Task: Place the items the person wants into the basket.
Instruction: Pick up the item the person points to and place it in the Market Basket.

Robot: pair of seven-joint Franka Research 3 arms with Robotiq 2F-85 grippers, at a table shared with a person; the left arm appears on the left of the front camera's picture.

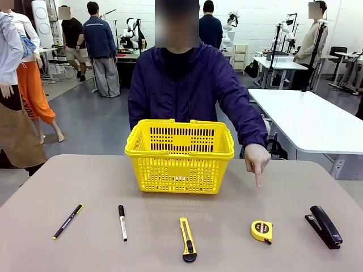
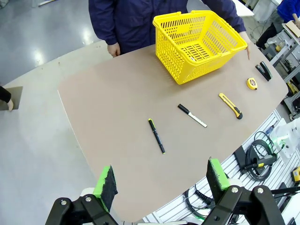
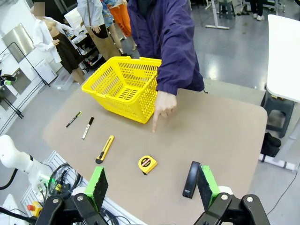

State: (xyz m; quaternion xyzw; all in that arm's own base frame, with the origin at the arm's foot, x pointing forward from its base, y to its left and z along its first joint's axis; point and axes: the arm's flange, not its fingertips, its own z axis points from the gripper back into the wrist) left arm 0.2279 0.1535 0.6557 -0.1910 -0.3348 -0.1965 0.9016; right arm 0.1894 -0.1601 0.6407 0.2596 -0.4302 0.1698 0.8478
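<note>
Bright yellow plastic shopping basket (image 1: 179, 170) with slotted sides, upright at the far middle of the beige table (image 1: 170, 252), directly before the person (image 1: 187, 85) in the dark navy-purple jacket. Five tools in a row on the robot's side of the basket, all apart from one another. Farthest to the basket's left, a slim black pen (image 1: 68, 221) with yellow-green ends. Next, a white marker (image 1: 122, 222) with a black cap. Straight in front of the basket, a yellow-and-black utility knife (image 1: 188, 239). To its right, a small round yellow-and-black tape measure (image 1: 261, 230). Farthest right, a black stapler (image 1: 324, 226). Just right of the basket, the person's hand (image 1: 257, 158), forefinger pointing down at the table on the basket side of the tape measure.

Left gripper (image 2: 161, 169): green pads spread wide, nothing between them, raised above the near table edge; pen beyond the gap, well clear of both pads. Right gripper (image 3: 152, 174): likewise spread wide and empty, raised over the near edge; tape measure beyond the gap, stapler close beside one pad in the wrist view, neither touched.
</note>
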